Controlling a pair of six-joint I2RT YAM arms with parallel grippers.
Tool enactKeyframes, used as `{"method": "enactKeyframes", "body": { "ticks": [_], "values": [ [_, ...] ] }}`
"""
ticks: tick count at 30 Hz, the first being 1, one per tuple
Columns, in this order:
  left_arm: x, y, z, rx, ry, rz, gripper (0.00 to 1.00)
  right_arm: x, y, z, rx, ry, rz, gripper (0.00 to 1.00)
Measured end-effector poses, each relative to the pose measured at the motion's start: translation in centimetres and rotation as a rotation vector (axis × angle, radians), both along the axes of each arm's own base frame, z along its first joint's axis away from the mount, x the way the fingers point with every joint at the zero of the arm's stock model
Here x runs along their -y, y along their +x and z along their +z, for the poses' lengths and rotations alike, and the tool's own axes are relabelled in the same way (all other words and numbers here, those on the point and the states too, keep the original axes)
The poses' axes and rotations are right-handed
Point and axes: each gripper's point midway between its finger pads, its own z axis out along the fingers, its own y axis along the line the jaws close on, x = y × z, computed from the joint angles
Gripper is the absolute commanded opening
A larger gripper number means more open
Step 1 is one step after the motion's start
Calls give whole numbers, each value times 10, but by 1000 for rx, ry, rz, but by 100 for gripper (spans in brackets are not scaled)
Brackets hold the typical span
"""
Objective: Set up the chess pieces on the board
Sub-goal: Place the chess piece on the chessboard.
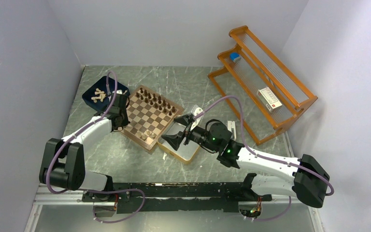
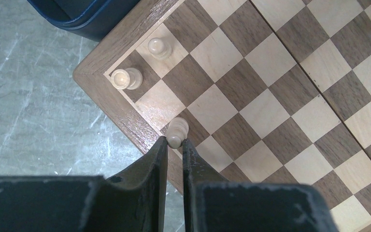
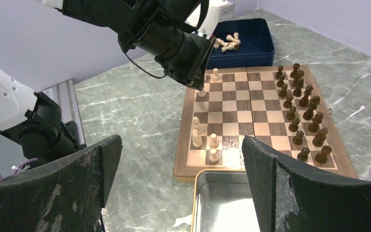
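The board (image 1: 134, 126) lies between my arms, with two rows of dark chess pieces (image 1: 157, 100) along its far side. My left gripper (image 2: 175, 141) is shut on the top of a pale piece (image 2: 178, 128). It holds that piece upright over a dark square in the edge row, near the board's rim (image 2: 111, 53). Two pale pieces (image 2: 126, 78) stand at that corner. In the right wrist view, several more pale pieces (image 3: 196, 133) stand at the near end of the board (image 3: 183, 145). My right gripper (image 3: 181, 145) hangs open and empty over the silver tin (image 3: 222, 203).
A navy tray (image 1: 91, 100) with several loose pale pieces (image 1: 98, 95) sits just beyond the board's left corner, also seen as the tray (image 2: 87, 14) in the left wrist view. The gold-rimmed tin (image 1: 189, 153) touches the board's right side. An orange wooden rack (image 1: 265, 82) stands at the back right.
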Motion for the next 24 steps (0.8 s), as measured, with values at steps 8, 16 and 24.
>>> {"method": "enactKeyframes", "body": {
  "ticks": [8,16,24],
  "values": [
    [0,-3,0,-8,-2,-2,13,-2,0,-5,-7,-10,7,100],
    [3,-5,0,-6,-15,-12,13,-1,-1,-10,-13,-20,7,100],
    [4,-5,0,-6,-20,-17,17,-1,-1,-11,-15,-21,8,100]
  ]
}}
